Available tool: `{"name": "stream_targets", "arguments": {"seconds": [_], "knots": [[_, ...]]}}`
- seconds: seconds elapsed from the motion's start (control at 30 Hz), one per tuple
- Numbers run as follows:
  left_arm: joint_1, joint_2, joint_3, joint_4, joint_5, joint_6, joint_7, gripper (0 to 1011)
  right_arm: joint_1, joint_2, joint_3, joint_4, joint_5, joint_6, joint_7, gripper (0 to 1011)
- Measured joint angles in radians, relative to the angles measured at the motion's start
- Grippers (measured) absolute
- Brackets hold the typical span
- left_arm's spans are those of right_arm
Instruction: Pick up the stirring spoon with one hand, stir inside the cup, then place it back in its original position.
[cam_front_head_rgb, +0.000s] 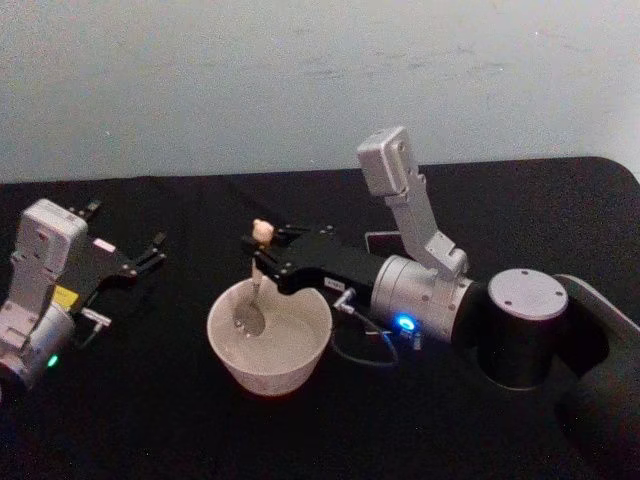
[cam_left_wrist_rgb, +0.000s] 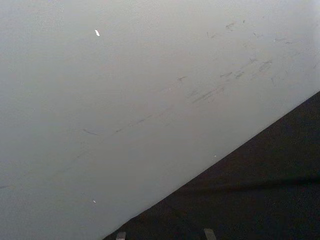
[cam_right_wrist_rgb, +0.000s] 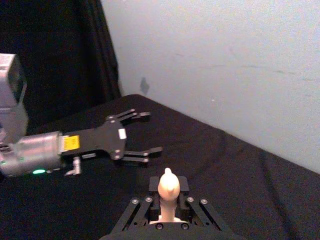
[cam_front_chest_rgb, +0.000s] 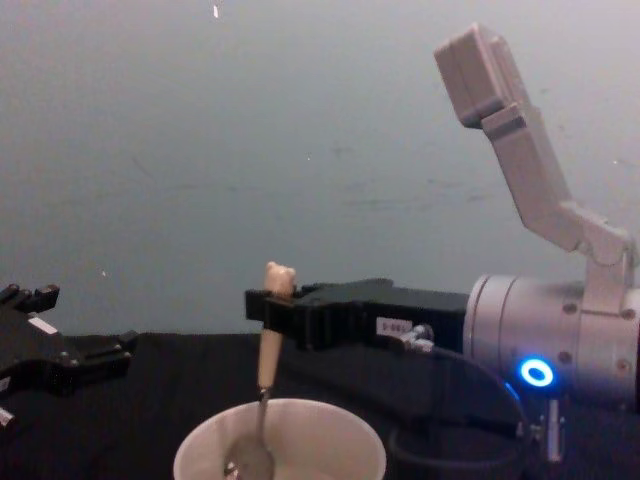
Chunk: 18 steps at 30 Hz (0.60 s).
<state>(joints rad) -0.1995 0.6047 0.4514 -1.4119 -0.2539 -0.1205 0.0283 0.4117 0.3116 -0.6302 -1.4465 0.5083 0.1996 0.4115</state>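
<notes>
Clamping the stirring spoon (cam_front_head_rgb: 249, 320) just below its bear head, the right tool (cam_front_head_rgb: 262, 250) holds the spoon's bowl inside the cup (cam_front_head_rgb: 225, 350). Risk: a wide stir may push the wall and tip the cup. The left tool (cam_front_head_rgb: 125, 230) hangs spread and empty above the counter (cam_front_head_rgb: 150, 420).

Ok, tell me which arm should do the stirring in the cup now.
Right. The right tool is shut on the stirring spoon, whose bowl sits inside the cup. The left tool is open, empty, apart from the cup.
</notes>
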Motion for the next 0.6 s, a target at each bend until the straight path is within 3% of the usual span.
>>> {"name": "stream_targets", "arguments": {"seconds": [0.3, 0.6], "knots": [[0.0, 0.0, 0.0, 0.0, 0.0, 0.0, 0.0, 1001, -0.009, 0.018, 0.048, -0.001, -0.01, 0.0, 0.003, 212], [0.0, 0.0, 0.0, 0.0, 0.0, 0.0, 0.0, 1001, -0.053, 0.087, 0.074, -0.065, 0.008, 0.011, 0.054, 212]]}}
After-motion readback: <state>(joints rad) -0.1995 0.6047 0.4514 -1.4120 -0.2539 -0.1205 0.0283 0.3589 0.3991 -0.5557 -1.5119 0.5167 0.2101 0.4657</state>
